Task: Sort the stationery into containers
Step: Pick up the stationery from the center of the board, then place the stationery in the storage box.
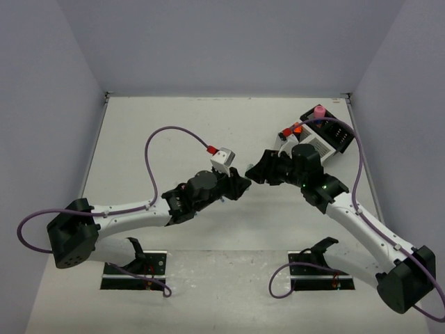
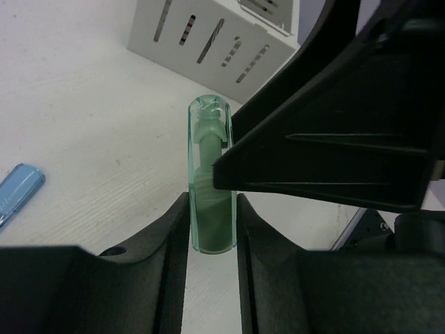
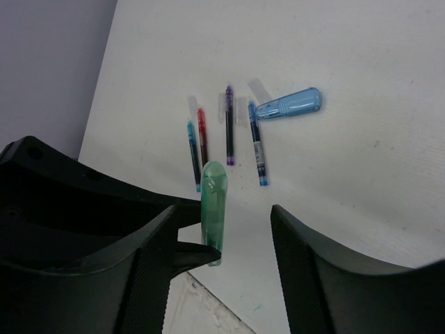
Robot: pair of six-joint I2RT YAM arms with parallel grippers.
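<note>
A: Two grippers are met at mid-table; what is gripped?

B: A green highlighter (image 2: 211, 174) is clamped between the fingers of the left gripper (image 2: 212, 209).

A: And the right gripper (image 3: 224, 212)?

B: Its jaws are spread wide on either side of the highlighter's free end; nothing is pinched.

A: What else is seen?

B: Four pens (image 3: 229, 125) and a blue highlighter (image 3: 288, 106) are laid close together on the table (image 3: 348, 56). A pink cylinder (image 1: 319, 110) is stood in the black container (image 1: 337, 136), beside the white container (image 2: 208, 35).

Table (image 1: 174, 125): 4 pens (image 3: 229, 125), highlighter (image 3: 288, 104), 2 boxes (image 2: 215, 42)
</note>
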